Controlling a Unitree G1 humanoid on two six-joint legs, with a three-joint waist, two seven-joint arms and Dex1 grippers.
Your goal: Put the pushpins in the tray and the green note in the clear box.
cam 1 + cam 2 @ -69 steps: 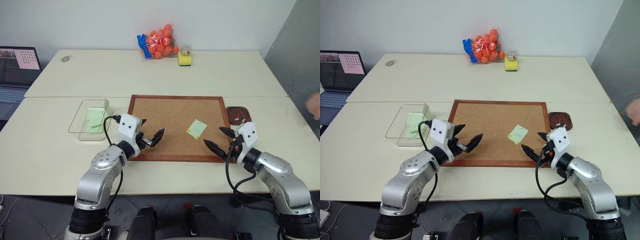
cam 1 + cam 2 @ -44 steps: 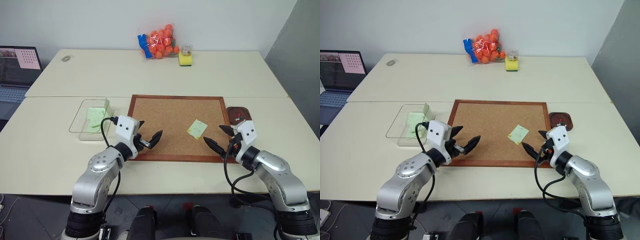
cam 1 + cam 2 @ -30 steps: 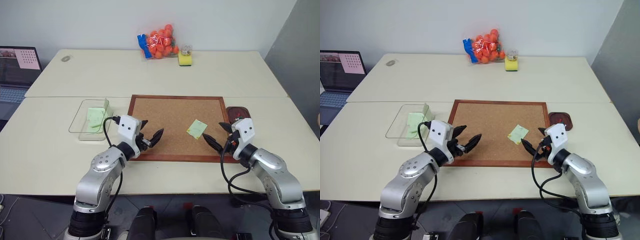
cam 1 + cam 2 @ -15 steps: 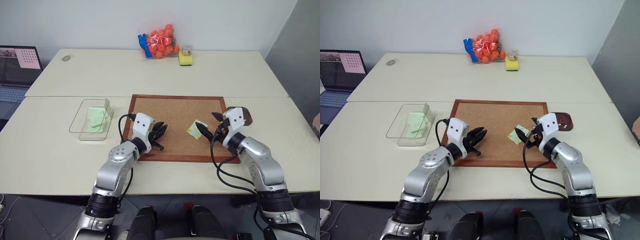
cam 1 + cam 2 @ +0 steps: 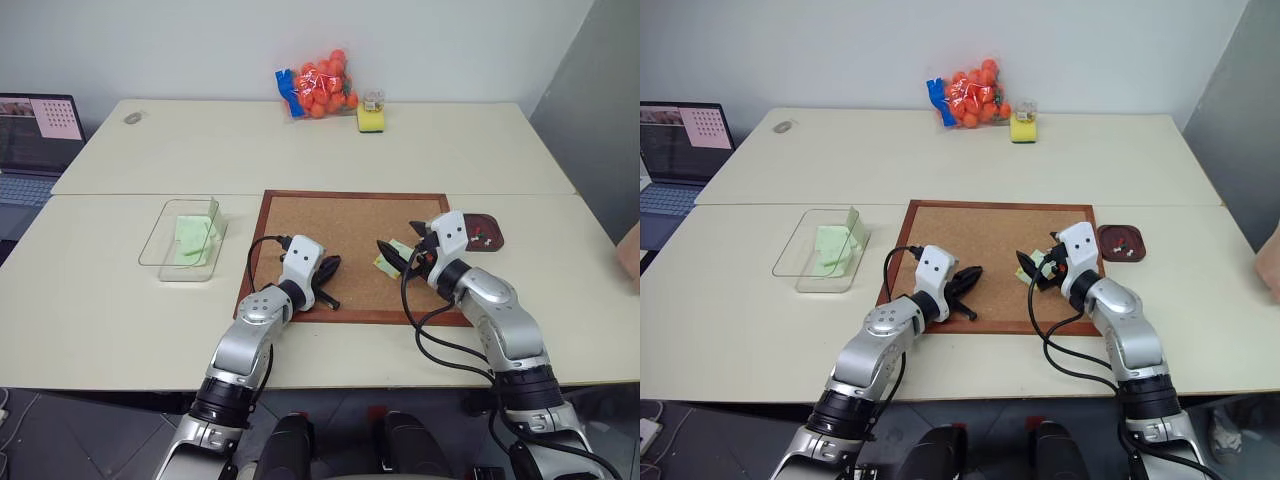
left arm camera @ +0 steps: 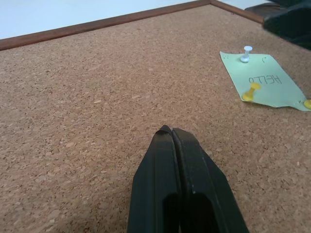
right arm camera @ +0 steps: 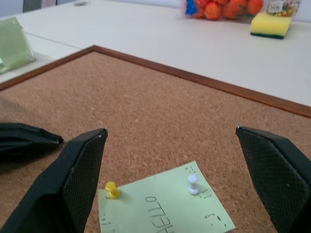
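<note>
Left pincer (image 6: 171,133) is sitting closed, empty, over the corkboard (image 5: 330,225); right pincer (image 7: 170,145) is gaping wide, straddling the pinned note (image 7: 165,208).

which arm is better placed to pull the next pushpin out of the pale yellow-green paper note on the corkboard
Probably the right. The right gripper is open with its fingers either side of the pale yellow-green paper note, right over the white pushpin. The left gripper is shut and sits farther off across the corkboard.
</note>
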